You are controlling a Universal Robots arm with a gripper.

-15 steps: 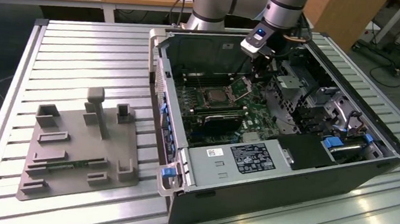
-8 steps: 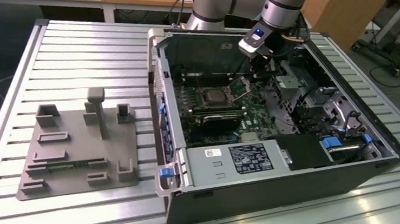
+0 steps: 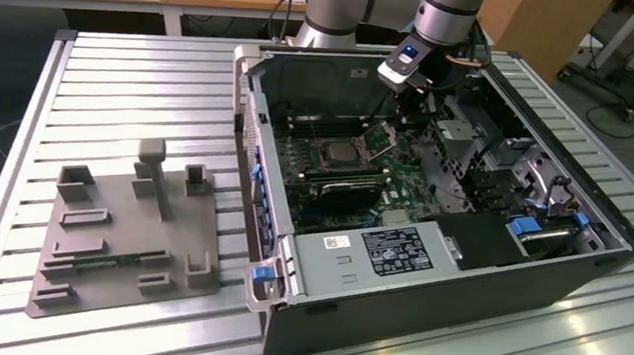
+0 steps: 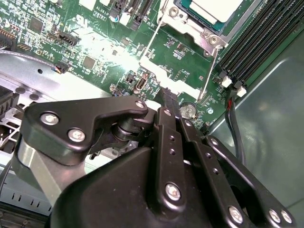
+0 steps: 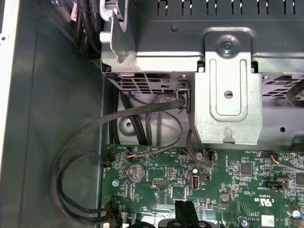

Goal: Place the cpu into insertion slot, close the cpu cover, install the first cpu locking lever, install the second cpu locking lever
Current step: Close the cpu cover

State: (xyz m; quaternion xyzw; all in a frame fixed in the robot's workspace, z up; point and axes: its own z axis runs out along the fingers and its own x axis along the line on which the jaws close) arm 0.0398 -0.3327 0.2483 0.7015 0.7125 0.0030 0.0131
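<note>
Pincer, closed on nothing, hangs over bare motherboard near the edge of the cpu cover.

The arm is silver-grey, blue-capped; its black tool (jointed links) carries silver screws.

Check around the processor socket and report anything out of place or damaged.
Nothing stands out. The cpu lies flat and square in its socket, and the green board around it shows no damage or loose parts. Whether the thin lever beside it is latched cannot be told.
</note>
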